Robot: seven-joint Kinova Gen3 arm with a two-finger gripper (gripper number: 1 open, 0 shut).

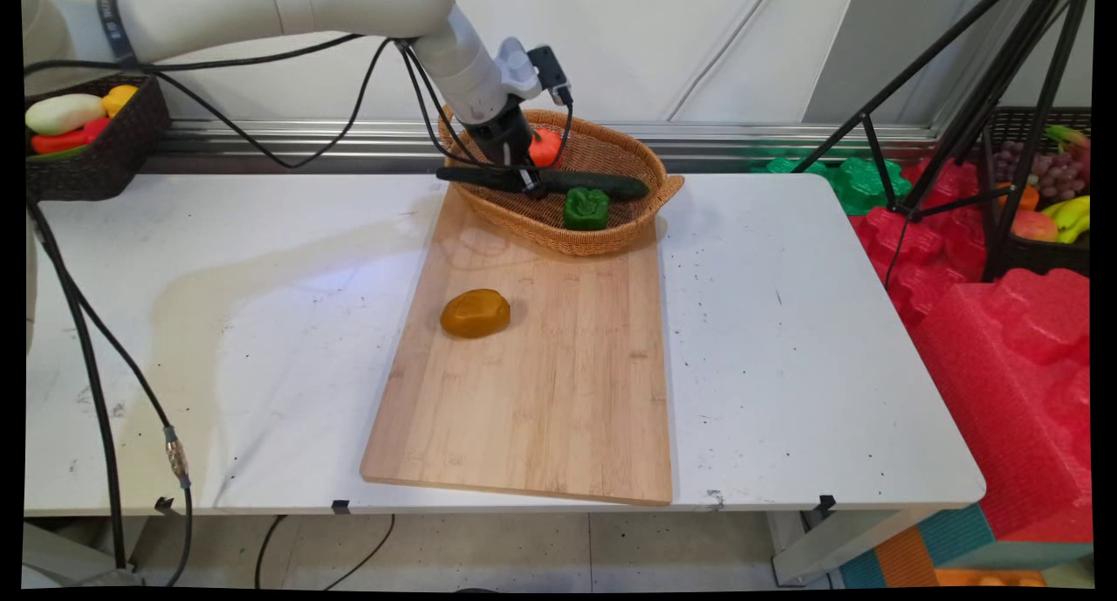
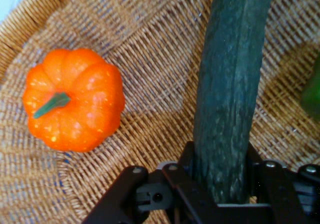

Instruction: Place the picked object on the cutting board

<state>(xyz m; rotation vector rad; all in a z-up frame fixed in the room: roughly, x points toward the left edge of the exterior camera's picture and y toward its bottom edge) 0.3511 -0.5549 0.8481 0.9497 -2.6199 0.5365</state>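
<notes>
The white table (image 1: 785, 339) carried a wooden cutting board (image 1: 541, 392) near its middle and a dark wicker basket (image 1: 113, 147) of produce at its far left corner.

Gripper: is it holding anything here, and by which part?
Yes. The gripper is shut on the cucumber, gripping it near its middle, over the wicker basket beside the small pumpkin.

The cucumber (image 2: 230, 98) at the centre-right of the hand view is dark, mottled green, and the pumpkin (image 2: 74, 99) at its left is bright orange with a green stem. The basket (image 1: 611, 152), top centre of the main view, is tan woven wicker holding a green pepper (image 1: 585, 208). The board (image 1: 541, 383) is pale striped wood with an amber-brown lump (image 1: 475, 313) on it.
</notes>
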